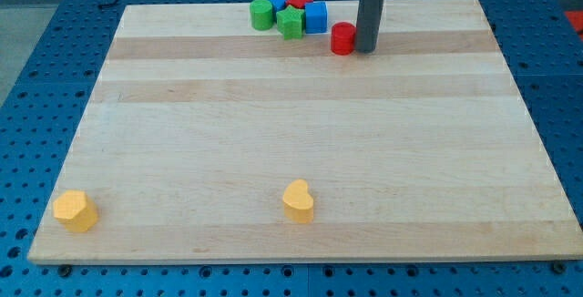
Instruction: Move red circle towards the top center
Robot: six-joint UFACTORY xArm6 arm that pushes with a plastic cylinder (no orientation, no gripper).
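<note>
The red circle (342, 38) lies on the wooden board (301, 142) near the view's top, a little right of centre. My tip (365, 50) stands right beside it on its right side, touching or almost touching it. The dark rod rises straight up out of the view's top. Just to the upper left of the red circle sits a cluster of blocks: a green circle (262, 14), a green block (291, 22), a blue cube (315, 16), a red star (299, 0) and another blue block (278, 3).
Two yellow blocks lie near the view's bottom, a hexagon at the bottom left corner (75, 210) and a heart at bottom centre (298, 200). The board rests on a blue perforated table (36, 51).
</note>
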